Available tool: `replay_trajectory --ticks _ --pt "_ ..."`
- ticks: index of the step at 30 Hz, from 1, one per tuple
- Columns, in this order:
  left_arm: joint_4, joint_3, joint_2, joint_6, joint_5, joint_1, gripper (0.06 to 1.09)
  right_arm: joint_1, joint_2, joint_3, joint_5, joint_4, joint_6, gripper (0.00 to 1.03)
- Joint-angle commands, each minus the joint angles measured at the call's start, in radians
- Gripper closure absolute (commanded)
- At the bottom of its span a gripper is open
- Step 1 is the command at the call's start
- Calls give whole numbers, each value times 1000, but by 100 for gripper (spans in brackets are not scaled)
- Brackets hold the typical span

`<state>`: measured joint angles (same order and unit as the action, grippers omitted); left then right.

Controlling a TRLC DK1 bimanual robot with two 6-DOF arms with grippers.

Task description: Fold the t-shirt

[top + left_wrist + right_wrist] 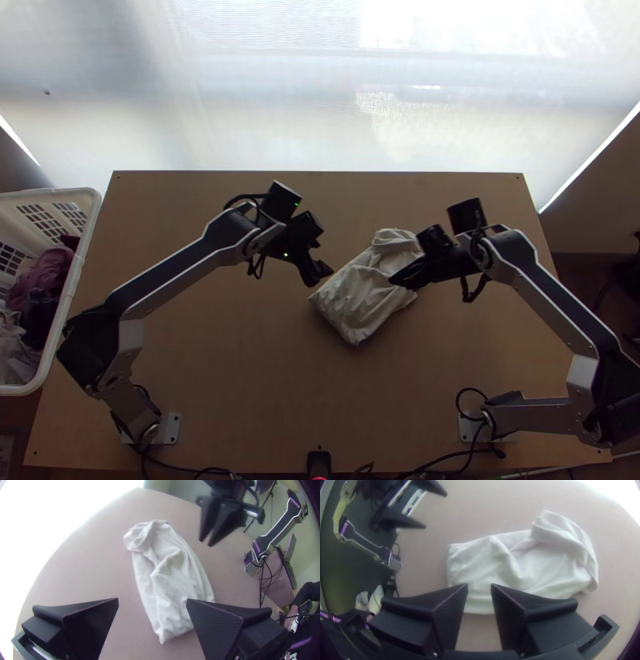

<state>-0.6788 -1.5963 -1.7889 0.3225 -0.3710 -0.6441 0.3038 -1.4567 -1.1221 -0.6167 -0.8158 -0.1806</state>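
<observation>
Left wrist view: left gripper (152, 600) spread, t-shirt (170, 566) beyond its fingertips

The right gripper (479, 585) is parted, more narrowly. Between both pairs lies the rumpled, seemingly folded cloth. Best pinch all layers at matching corners, draw creases out gently, then fold.

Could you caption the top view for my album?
Two robot arms flank a bunched white shirt on a wooden table, a basket of clothes alongside.

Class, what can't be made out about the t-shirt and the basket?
- Underside of the t-shirt: top view, hidden by its upper layers.
- Part of its edge: left wrist view, behind the left gripper.
- Left side of the basket: top view, cut by left edge.
</observation>
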Motion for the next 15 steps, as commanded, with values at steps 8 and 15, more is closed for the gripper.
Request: replay_trajectory --ticks 8,15 --pt "-15 122 200 10 44 201 10 345 -44 96 6 49 -23 100" --pt "-15 230 267 15 69 227 10 360 -192 70 -11 145 -80 100"
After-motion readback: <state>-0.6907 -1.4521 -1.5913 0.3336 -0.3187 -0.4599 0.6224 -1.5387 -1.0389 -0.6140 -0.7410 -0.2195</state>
